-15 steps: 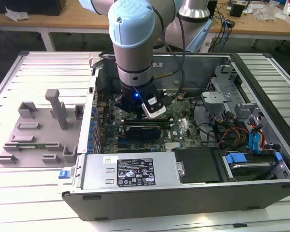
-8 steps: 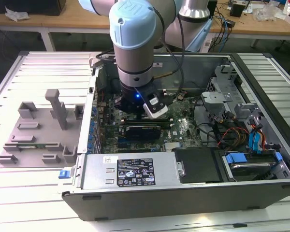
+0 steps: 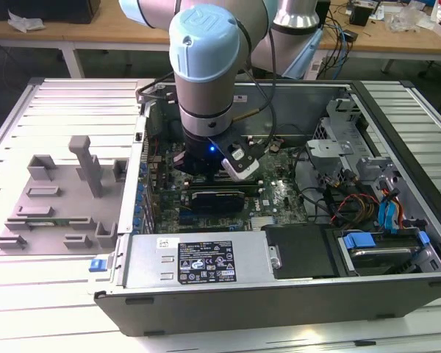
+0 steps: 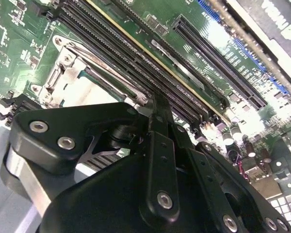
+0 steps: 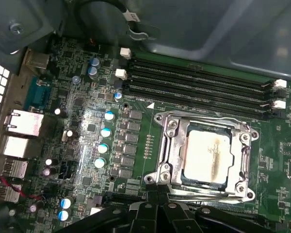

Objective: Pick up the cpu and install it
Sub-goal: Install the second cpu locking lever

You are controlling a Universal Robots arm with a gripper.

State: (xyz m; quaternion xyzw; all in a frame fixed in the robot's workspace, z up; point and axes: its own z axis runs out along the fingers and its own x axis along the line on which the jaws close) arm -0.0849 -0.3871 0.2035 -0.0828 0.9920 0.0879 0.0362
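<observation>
Silvery metal marks the cpu [image 5: 207,155], lying flat inside the socket [image 5: 172,145] on the green motherboard [image 5: 136,97], framed by the metal bracket, beside the long dark memory slots [image 5: 199,80]. In the first wrist view the gripper [image 5: 157,206] hangs just off the socket's edge, its jaws pressed together and holding nothing. In the exterior view the arm [image 3: 206,81] stands inside the open computer case [image 3: 397,95]. Judging by this, seating looks done; a good finish means lifting straight up, without nudging the chip or bracket.
</observation>
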